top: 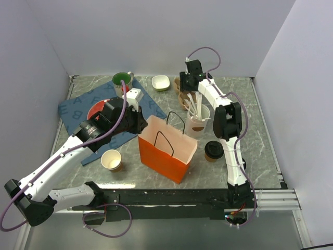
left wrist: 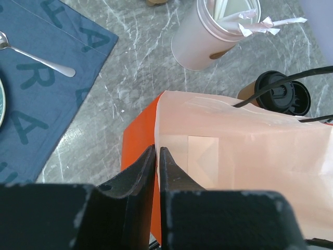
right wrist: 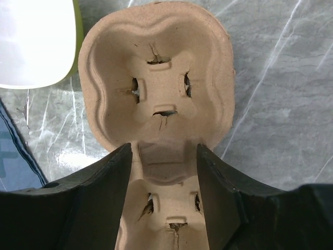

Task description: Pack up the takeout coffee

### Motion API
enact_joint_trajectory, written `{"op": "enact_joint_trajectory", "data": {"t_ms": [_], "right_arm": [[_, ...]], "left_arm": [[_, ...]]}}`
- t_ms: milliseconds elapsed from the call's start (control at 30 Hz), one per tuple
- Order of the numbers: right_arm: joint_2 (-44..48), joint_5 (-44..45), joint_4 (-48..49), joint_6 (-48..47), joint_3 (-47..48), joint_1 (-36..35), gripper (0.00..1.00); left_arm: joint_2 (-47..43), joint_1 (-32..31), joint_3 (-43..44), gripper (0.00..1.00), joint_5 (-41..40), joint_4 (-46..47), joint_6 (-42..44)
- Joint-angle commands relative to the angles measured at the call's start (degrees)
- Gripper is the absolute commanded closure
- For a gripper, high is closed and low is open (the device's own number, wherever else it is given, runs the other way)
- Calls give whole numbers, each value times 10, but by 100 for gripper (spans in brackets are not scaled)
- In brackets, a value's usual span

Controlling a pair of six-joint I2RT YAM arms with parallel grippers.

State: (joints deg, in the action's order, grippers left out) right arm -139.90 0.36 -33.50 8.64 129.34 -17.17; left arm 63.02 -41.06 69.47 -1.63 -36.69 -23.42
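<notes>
The takeout coffee (top: 214, 150), a brown cup with a black lid (left wrist: 281, 94), stands on the table right of the orange paper bag (top: 165, 149), outside it. My left gripper (top: 140, 126) is shut on the bag's upper left rim, the paper wall (left wrist: 171, 130) pinched between its fingers (left wrist: 157, 150). My right gripper (top: 186, 86) is far back over a pulp cup carrier (right wrist: 156, 67). Its jaws (right wrist: 164, 148) are part open astride the carrier's narrow waist. The carrier's hollows hold nothing.
A white canister (top: 199, 119) of stirrers stands between the bag and the carrier. A lidless paper cup (top: 111, 160) sits left of the bag. At the back left lie a blue placemat (top: 78, 107) with a red plate and a spoon (left wrist: 39, 57), a green mug (top: 123, 80) and a white bowl (top: 161, 82).
</notes>
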Motion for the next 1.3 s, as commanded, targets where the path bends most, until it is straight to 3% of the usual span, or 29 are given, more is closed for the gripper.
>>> {"op": "enact_joint_trajectory", "data": {"t_ms": [0,167,333,500,733,1067,1267], "right_arm": [[-11,4,12,-6,6,4,40],[-13,9,9,-12,8,4,42],[-8,11,12,-18,0,4,53],[-6,2,11,-34,-1,5,48],[-5,4,4,-42,-16,4,48],[2,-1,12,-52,-5,6,64],[36,-1,39,-54,-1,9,67]], "left_arm": [[0,1,29,86,-14,9,6],[-4,1,26,86,-17,9,2],[-8,1,22,86,-21,9,-1],[-12,1,18,86,-22,10,-5],[-14,1,15,86,-24,8,-8],[-16,1,16,86,-26,7,-14],[-17,1,15,86,-25,8,-19]]}}
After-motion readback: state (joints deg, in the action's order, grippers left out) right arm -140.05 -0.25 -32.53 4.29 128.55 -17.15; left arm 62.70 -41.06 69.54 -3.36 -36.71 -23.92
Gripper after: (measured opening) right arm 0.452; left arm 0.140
